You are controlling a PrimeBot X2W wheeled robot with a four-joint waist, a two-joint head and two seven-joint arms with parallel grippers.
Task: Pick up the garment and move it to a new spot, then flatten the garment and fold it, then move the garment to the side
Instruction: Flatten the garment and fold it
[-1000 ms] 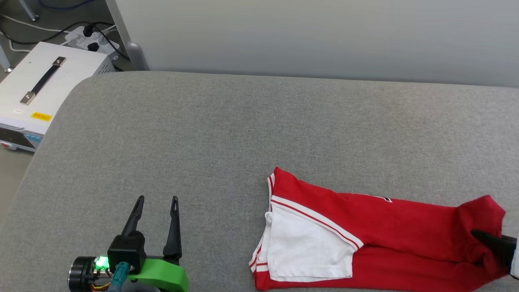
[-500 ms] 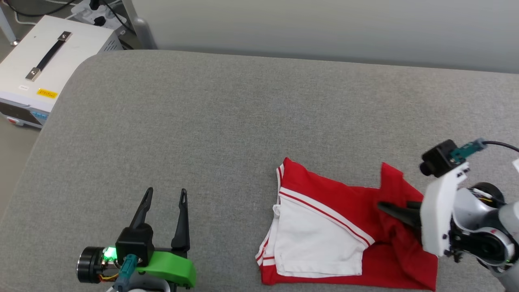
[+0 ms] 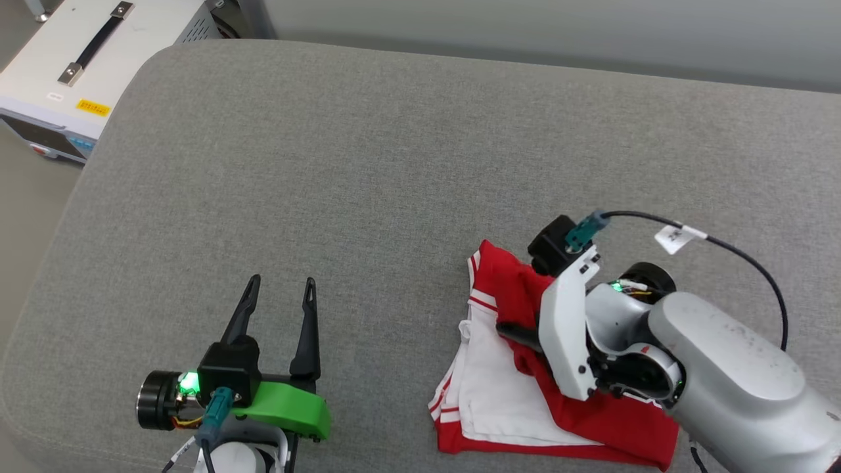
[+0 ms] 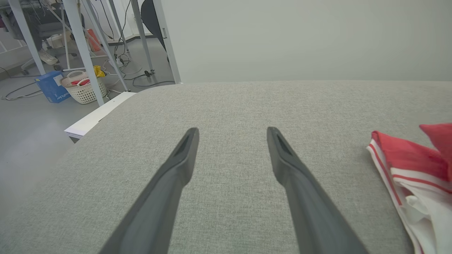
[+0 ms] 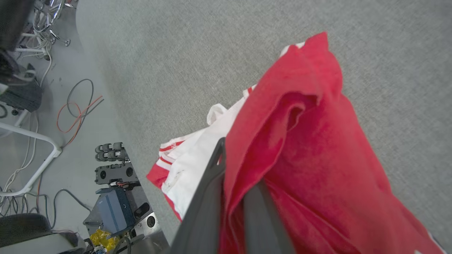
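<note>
right gripper (image 3: 509, 330): clamped on garment (image 3: 617, 430) red end, dragged across onto sleeve (image 3: 493, 394) (was well right of sleeve before) | left gripper (image 3: 281, 284): spread, left of sleeve, empty

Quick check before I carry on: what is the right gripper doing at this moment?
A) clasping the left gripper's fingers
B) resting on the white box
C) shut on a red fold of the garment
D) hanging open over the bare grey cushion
C: in the right wrist view the right gripper is closed on a red fold of the garment, and the cloth drapes over the tip of the right-hand dark finger.
</note>
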